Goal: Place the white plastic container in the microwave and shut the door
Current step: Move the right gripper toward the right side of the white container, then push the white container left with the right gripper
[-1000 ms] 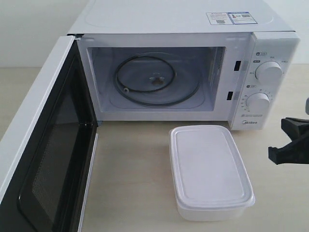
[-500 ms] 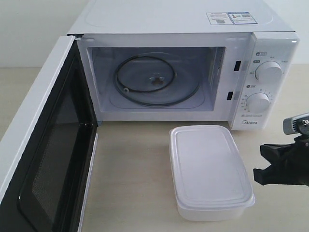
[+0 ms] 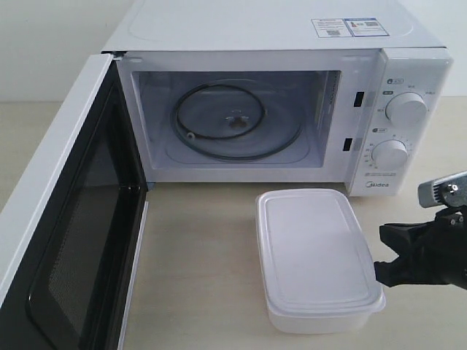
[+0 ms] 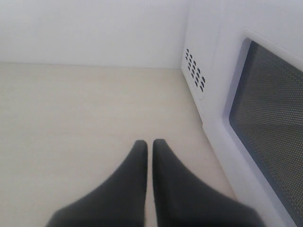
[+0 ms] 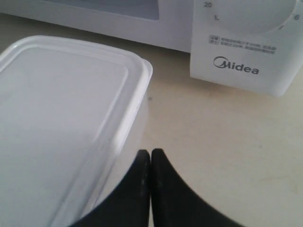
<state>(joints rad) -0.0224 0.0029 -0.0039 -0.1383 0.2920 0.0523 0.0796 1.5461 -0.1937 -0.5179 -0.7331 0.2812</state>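
Observation:
The white plastic container (image 3: pixel 317 251) (image 5: pixel 61 118) sits lidded on the tabletop in front of the microwave (image 3: pixel 255 29), below its dials. The door (image 3: pixel 66 219) is swung wide open to the left, and the glass turntable (image 3: pixel 237 120) inside is bare. My right gripper (image 3: pixel 379 251) (image 5: pixel 150 152) is low at the container's right side, fingers pressed together, tips just beside its wall with nothing between them. My left gripper (image 4: pixel 149 143) is shut over bare table beside the door's outer face (image 4: pixel 265 118); the exterior view does not show it.
Two round dials (image 3: pixel 406 109) (image 3: pixel 389 154) and the Midea label (image 5: pixel 236 66) are on the control panel, just behind the right gripper. Beige tabletop (image 3: pixel 197 248) lies between the open door and the container. A white wall (image 4: pixel 94 28) is behind.
My right gripper has come in from the right edge, leftward and a little lower, up to the container's right side. Container, door and microwave have not moved.

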